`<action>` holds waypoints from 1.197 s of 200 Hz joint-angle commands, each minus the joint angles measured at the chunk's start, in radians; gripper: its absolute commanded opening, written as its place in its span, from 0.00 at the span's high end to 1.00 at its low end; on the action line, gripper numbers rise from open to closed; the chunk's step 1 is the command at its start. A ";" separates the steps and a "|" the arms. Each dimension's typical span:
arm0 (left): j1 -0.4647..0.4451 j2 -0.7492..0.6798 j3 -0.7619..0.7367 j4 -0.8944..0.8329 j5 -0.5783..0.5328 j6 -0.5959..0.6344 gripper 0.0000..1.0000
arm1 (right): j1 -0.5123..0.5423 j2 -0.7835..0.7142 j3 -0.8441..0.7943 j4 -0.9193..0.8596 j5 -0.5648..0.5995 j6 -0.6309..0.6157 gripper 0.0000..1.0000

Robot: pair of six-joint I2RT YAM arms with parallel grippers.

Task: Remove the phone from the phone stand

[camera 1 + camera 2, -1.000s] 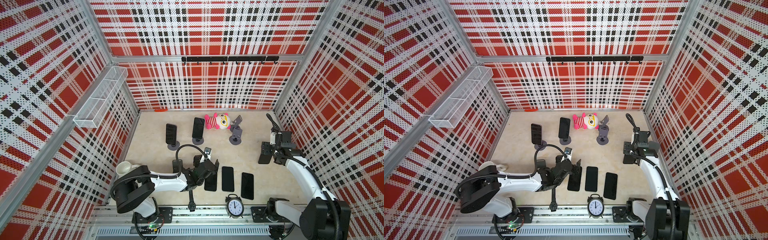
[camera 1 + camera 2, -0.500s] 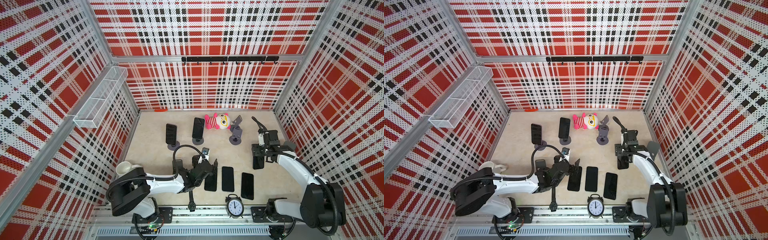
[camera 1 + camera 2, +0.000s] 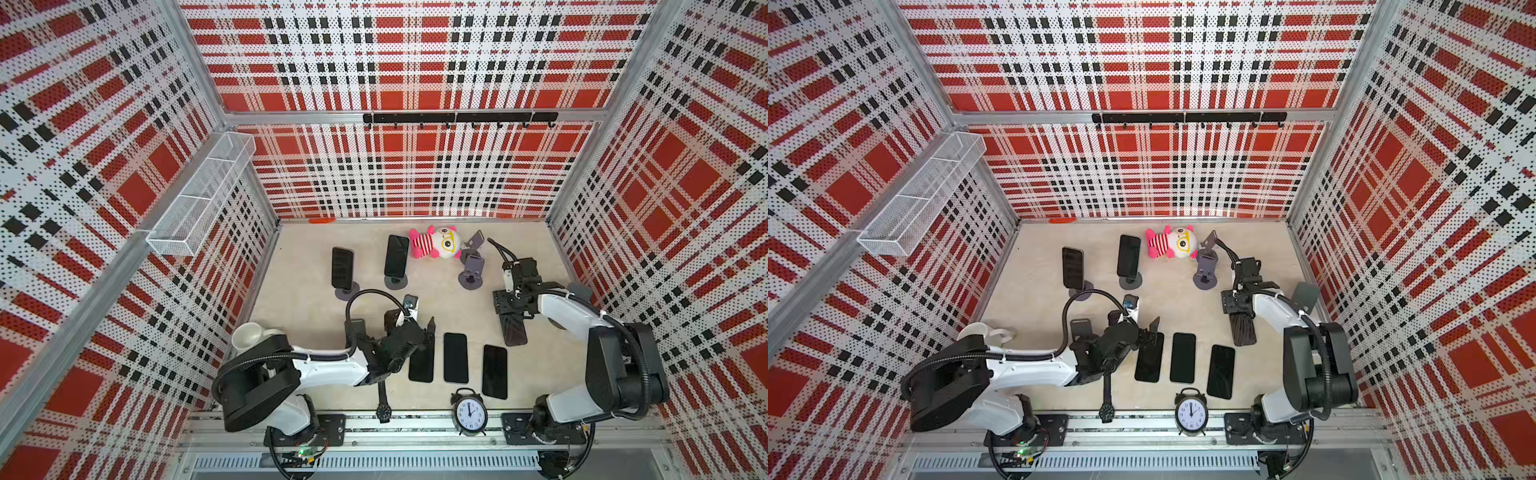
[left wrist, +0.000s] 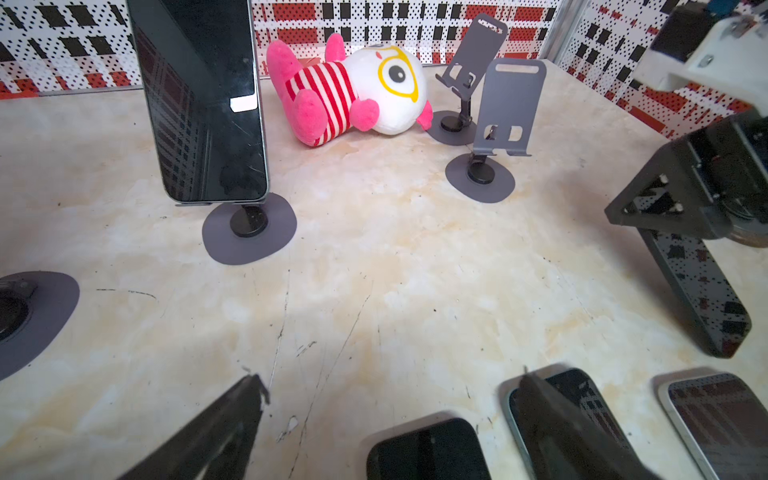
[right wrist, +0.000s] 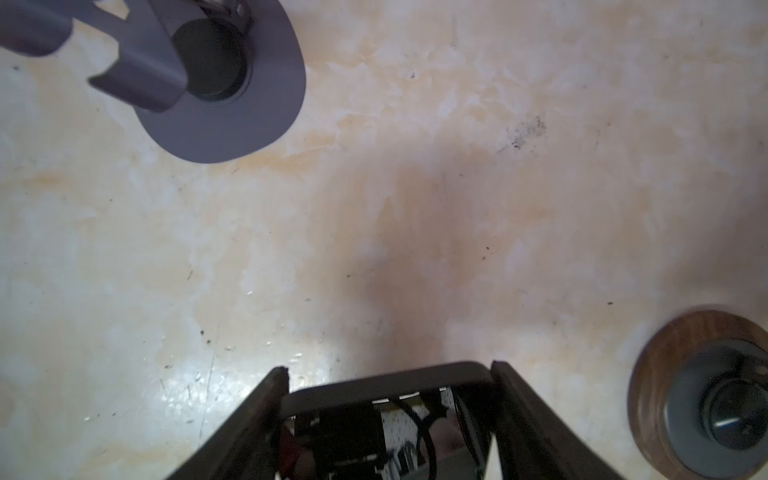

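Slim black glass-faced phone (image 3: 514, 330) off any stand — hanging tilted near the right edge of the pale marbled bench (image 3: 307, 299).
Both top views show it apart from the empty grey folding phone stand (image 3: 473, 266). Left wrist view: left fingers (image 4: 232, 419) spread wide, holding nothing. Right wrist view: right fingers (image 5: 257, 424) clamp the phone's long edges. It looks stiff, slick and breakable — best taken by those rims, not the glass.
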 commanded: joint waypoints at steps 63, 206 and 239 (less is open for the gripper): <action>0.003 0.006 -0.005 0.022 0.012 0.002 0.02 | 0.009 0.095 0.039 0.053 0.018 0.002 0.50; 0.007 0.018 -0.006 0.027 0.006 -0.014 0.02 | 0.008 0.183 0.055 0.070 0.031 0.004 0.43; 0.008 0.024 -0.005 0.027 0.003 -0.012 0.02 | 0.009 0.174 0.042 0.074 0.042 0.004 0.40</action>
